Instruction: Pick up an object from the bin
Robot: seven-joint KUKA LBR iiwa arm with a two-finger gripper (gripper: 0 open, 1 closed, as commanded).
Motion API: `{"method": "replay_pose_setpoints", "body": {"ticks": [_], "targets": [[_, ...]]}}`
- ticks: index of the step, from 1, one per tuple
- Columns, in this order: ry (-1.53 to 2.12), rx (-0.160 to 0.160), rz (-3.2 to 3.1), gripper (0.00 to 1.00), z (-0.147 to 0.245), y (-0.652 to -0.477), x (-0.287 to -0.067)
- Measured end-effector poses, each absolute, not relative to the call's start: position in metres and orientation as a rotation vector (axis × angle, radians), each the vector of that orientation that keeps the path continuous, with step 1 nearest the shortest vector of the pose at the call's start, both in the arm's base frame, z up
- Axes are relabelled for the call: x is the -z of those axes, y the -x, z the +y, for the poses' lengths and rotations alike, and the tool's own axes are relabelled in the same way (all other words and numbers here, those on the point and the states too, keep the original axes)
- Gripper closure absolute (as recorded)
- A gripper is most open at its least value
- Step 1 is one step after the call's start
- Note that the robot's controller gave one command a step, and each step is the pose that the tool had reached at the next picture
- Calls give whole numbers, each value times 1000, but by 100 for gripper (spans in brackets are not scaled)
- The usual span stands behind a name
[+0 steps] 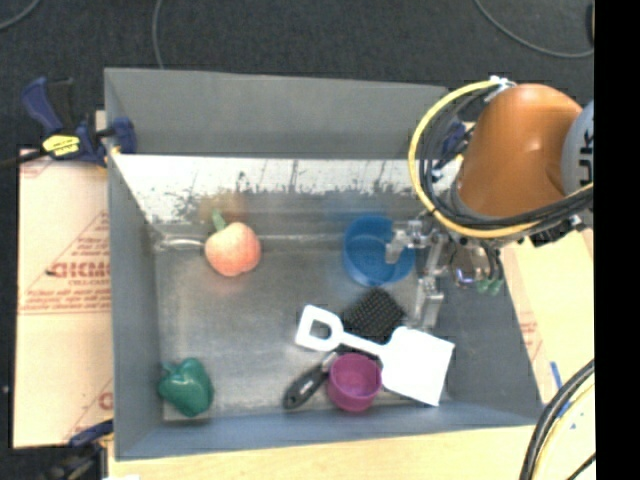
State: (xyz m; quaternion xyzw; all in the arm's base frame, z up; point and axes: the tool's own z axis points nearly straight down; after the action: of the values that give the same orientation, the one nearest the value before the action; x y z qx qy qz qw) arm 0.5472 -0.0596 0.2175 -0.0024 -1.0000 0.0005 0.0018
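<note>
My gripper (431,303) hangs low at the right side of the bin, under the orange-covered wrist. It is just above the top edge of a white spatula's blade (416,364), and the spatula's handle runs left across the floor. To the gripper's left lies a black brush (373,315) with its dark handle pointing to the front. A blue cup (372,250) stands against the back wall, left of the gripper. Nothing shows in the gripper.
A purple cup (353,380) lies at the front, beside the spatula and over the brush handle. A peach-coloured apple (233,249) sits at the back left. A green toy pepper (186,387) is in the front left corner. The arm covers the back part of the bin's right wall.
</note>
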Motion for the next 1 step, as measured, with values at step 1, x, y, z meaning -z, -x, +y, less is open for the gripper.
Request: {"method": "replay_pose_setpoints", "body": {"ticks": [1], "targets": [[3, -4, -3146, 0, -60, -549, -221]]}}
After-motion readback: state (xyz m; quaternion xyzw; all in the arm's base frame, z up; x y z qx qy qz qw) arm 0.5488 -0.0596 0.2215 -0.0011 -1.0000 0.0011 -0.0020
